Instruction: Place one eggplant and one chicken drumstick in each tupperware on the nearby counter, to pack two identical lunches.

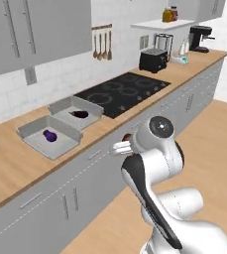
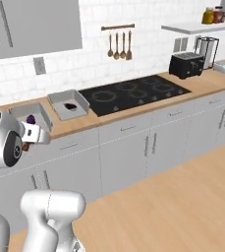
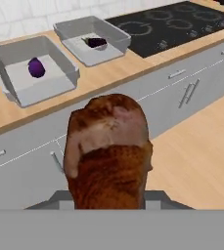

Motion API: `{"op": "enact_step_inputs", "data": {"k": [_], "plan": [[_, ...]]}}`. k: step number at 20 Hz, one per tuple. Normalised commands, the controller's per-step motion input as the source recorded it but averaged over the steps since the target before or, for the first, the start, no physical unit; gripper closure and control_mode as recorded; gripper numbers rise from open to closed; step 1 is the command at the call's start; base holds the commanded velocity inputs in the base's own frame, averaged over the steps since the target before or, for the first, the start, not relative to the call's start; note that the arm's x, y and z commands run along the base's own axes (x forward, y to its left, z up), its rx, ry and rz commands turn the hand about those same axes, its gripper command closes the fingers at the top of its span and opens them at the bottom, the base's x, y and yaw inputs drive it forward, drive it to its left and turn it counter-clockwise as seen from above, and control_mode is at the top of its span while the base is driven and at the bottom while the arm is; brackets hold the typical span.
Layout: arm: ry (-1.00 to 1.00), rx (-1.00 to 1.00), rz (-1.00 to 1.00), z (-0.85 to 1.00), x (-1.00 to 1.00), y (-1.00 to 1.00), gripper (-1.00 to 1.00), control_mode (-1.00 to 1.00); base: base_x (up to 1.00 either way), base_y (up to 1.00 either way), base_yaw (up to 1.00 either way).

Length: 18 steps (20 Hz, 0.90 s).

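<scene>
A brown chicken drumstick (image 3: 108, 146) looms large in the hand view, with my gripper (image 3: 108, 197) shut on it and the fingertips hidden behind the meat. The gripper (image 1: 125, 145) hangs in front of the grey cabinet fronts, short of the counter (image 1: 16, 163). Two light-grey tupperware stand side by side on the wood, left of the cooktop. The left tupperware (image 3: 47, 87) holds one purple eggplant (image 3: 36, 67). The right tupperware (image 3: 84, 51) holds a darker eggplant (image 3: 97, 42). Both containers (image 1: 61, 141) (image 1: 65, 111) lie beyond the gripper and to its left.
A black cooktop (image 1: 122, 92) is set into the counter right of the containers. Farther right stand a black toaster (image 1: 152, 59) and a coffee machine (image 1: 200, 38). Wooden utensils (image 1: 102, 47) hang on the wall. Open wooden floor (image 2: 182, 197) spreads to my right.
</scene>
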Motion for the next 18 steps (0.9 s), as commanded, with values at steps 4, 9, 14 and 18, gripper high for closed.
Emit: {"op": "enact_step_inputs", "data": {"k": [4, 9, 14, 18], "plan": [[0.00, 0.00, 0.00, 0.00, 0.00, 0.00, 1.00, 1.00, 1.00, -0.57, 0.15], [0.00, 0.00, 0.00, 0.00, 0.00, 0.00, 1.00, 1.00, 1.00, -0.06, 0.48], [0.00, 0.00, 0.00, 0.00, 0.00, 0.00, 1.00, 1.00, 1.00, -0.18, 0.41], [0.00, 0.00, 0.00, 0.00, 0.00, 0.00, 1.00, 1.00, 1.00, -0.72, 0.22]]}}
